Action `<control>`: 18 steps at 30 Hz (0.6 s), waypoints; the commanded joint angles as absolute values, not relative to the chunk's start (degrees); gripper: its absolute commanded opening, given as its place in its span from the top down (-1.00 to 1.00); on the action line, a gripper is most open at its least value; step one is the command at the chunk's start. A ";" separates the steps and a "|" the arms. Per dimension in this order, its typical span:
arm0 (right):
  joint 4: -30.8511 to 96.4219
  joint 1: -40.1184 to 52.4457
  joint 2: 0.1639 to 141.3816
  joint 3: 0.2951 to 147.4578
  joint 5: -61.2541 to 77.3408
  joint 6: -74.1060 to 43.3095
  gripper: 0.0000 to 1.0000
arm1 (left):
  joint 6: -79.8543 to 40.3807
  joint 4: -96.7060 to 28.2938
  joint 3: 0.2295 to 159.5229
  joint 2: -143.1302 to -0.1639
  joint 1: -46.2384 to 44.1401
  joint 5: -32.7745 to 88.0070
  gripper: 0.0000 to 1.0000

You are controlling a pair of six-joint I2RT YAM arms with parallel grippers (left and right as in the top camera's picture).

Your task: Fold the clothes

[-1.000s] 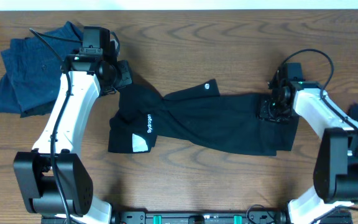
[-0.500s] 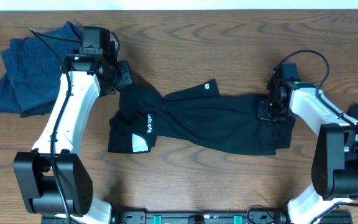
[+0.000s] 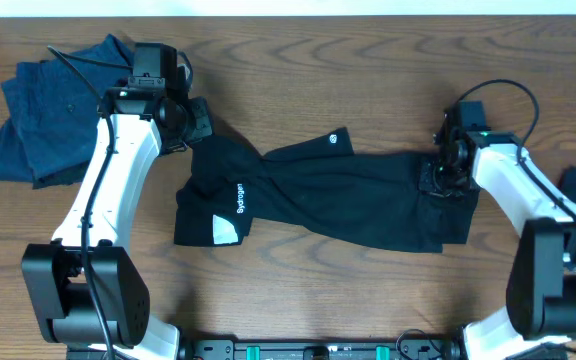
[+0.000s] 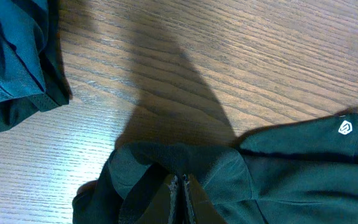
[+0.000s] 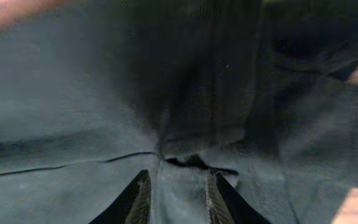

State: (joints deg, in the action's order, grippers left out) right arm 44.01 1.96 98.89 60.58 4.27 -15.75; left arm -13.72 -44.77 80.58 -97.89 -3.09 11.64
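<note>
1. Folding is judged barely begun. The black garment (image 3: 338, 195) is laid out lengthwise on the bench (image 3: 368, 60), twisted near its middle, and no finished fold can be seen.
2. A white round logo (image 3: 334, 140) is shown on the garment's upper edge, and a white label (image 3: 225, 232) near its left end.
3. The dark blue clothes (image 3: 43, 110) are heaped loosely well beyond the garment's left end. They are unfolded and judged all left to do.
4. The left arm is stretched to the garment's upper left corner, where the left fingers (image 4: 191, 202) are pressed together on a bunched fold of its fabric.
5. The right arm is bent down over the garment's right end. The right fingers (image 5: 140, 199) are set narrowly apart with a ridge of cloth between them. Whether that cloth is actually gripped cannot be told from the dim close view.
</note>
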 commanded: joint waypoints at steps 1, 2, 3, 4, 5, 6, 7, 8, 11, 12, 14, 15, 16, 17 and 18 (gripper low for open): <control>44.14 2.33 96.77 60.93 3.27 -16.49 0.43 | -14.24 -44.95 80.77 -97.91 -2.96 11.53 0.88; 44.14 2.33 96.77 60.90 3.25 -16.47 0.42 | -14.24 -44.95 80.77 -97.91 -2.96 11.53 0.88; 44.14 2.33 96.82 60.90 3.25 -16.49 0.43 | -14.24 -44.95 80.77 -97.91 -2.96 11.53 0.88; 44.14 2.33 96.88 60.90 3.27 -16.47 0.42 | -14.24 -44.95 80.77 -97.91 -2.96 11.53 0.88; 44.12 2.33 96.88 60.90 3.25 -16.47 0.41 | -14.24 -44.95 80.77 -97.91 -2.96 11.53 0.88; 44.10 2.33 96.88 60.90 3.20 -16.47 0.41 | -14.24 -44.93 80.77 -97.91 -2.96 11.53 0.87; 43.97 2.31 96.97 60.90 3.14 -16.47 0.40 | -14.24 -44.95 80.77 -97.91 -2.96 11.53 0.88; 43.90 2.31 97.08 60.90 2.70 -16.47 0.40 | -14.24 -44.95 80.77 -97.91 -2.96 11.53 0.88; 43.90 2.31 97.67 60.88 0.80 -16.53 0.39 | -14.24 -44.95 80.77 -97.91 -2.96 11.53 0.88; 43.90 2.31 98.02 60.88 0.82 -16.53 0.39 | -14.24 -44.95 80.77 -97.91 -2.96 11.53 0.88; 43.94 2.31 98.67 60.88 0.80 -16.71 0.38 | -14.24 -44.95 80.77 -97.91 -2.96 11.53 0.88; 43.90 2.31 99.07 60.86 0.78 -16.71 0.39 | -14.24 -44.95 80.77 -97.91 -2.96 11.53 0.88; 43.68 2.31 99.42 60.86 0.60 -16.73 0.39 | -14.24 -44.95 80.77 -97.91 -2.96 11.53 0.88; 43.20 2.31 99.88 60.86 0.47 -16.73 0.38 | -14.24 -44.95 80.77 -97.91 -2.96 11.53 0.88; 42.59 2.31 100.38 60.86 0.43 -16.75 0.38 | -14.24 -44.97 80.77 -97.91 -2.96 11.53 0.88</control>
State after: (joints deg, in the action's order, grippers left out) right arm 43.40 1.96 98.54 60.58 1.67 -15.94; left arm -13.72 -44.77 80.58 -97.89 -3.09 11.64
